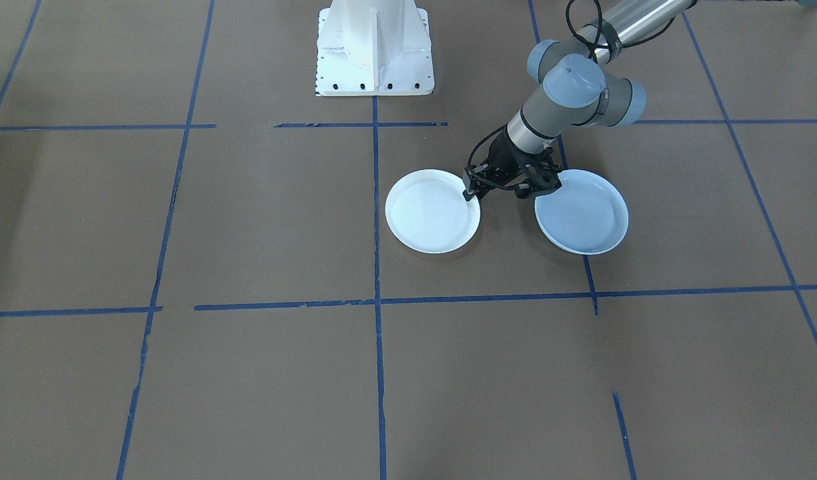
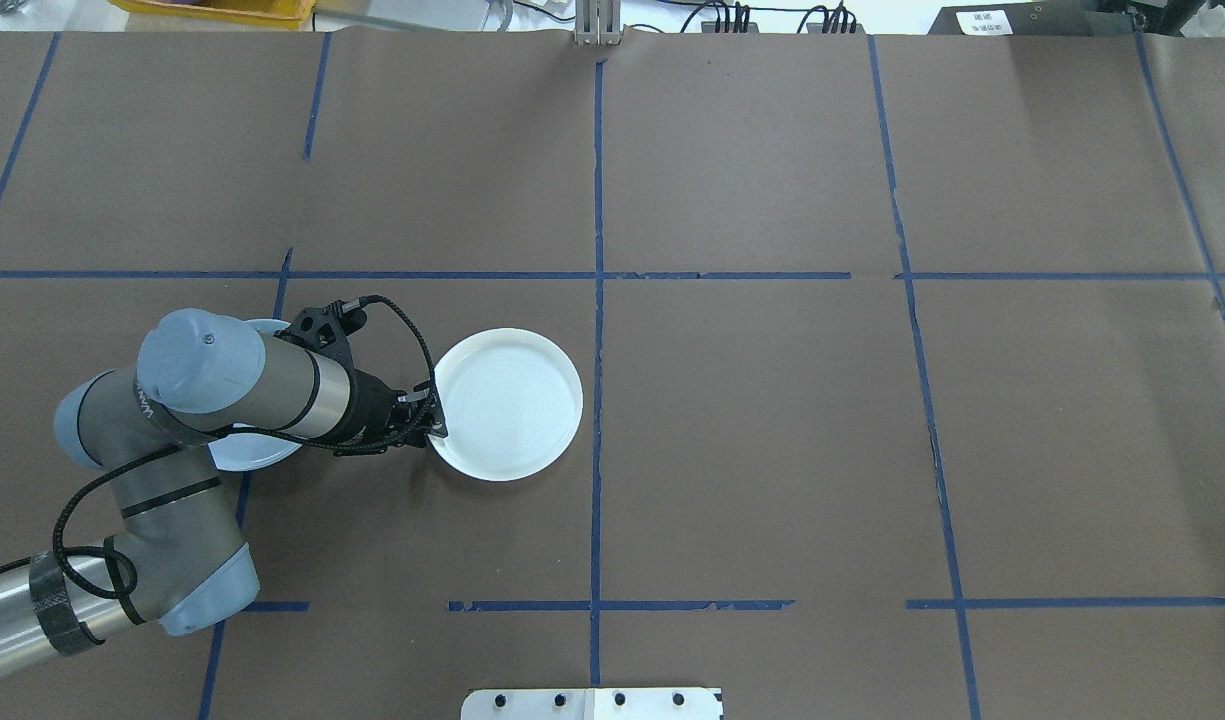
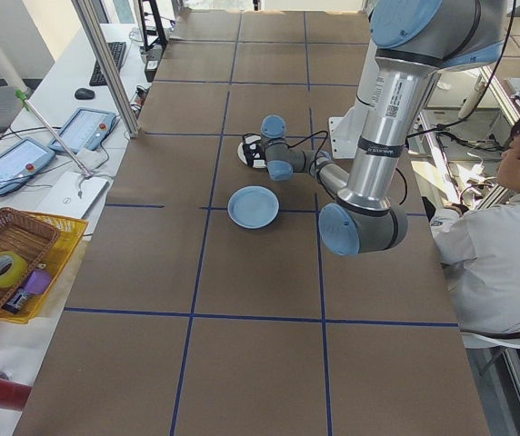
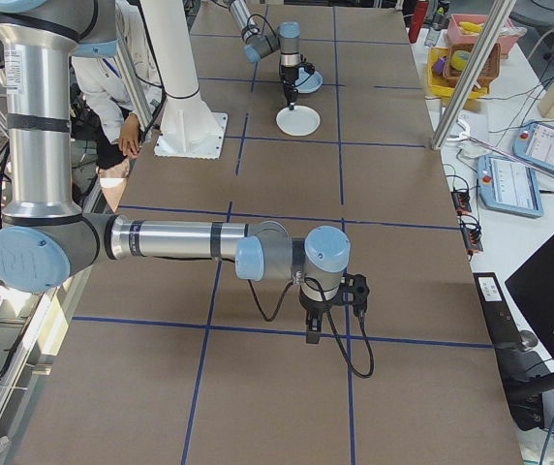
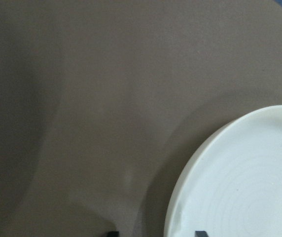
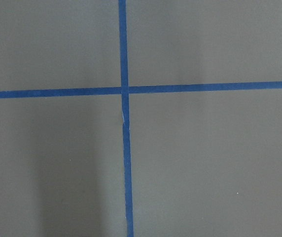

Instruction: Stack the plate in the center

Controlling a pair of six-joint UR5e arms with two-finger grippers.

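The center, a smooth pale bluish-white plate point(image 1: 581, 211), lies flat on the brown table; in the overhead view the left arm hides most of it. Beside it, toward the table's middle, lies a brighter white plate point(image 2: 507, 403) with concentric rings. My left gripper point(image 1: 491, 193) reaches down at the ringed plate's near rim point(image 5: 180, 197). It is open, with one finger inside the rim and one outside. My right gripper point(image 4: 321, 334) hangs high over bare table at a tape cross, far from both plates; I cannot tell whether it is open or shut.
Blue tape lines point(image 2: 597, 300) divide the brown table into squares. The white robot base point(image 1: 375, 47) stands at the table's edge. A seated person point(image 3: 505, 236) is beside the table. A basket point(image 3: 15, 250) and tablets point(image 3: 83, 129) sit on a side bench.
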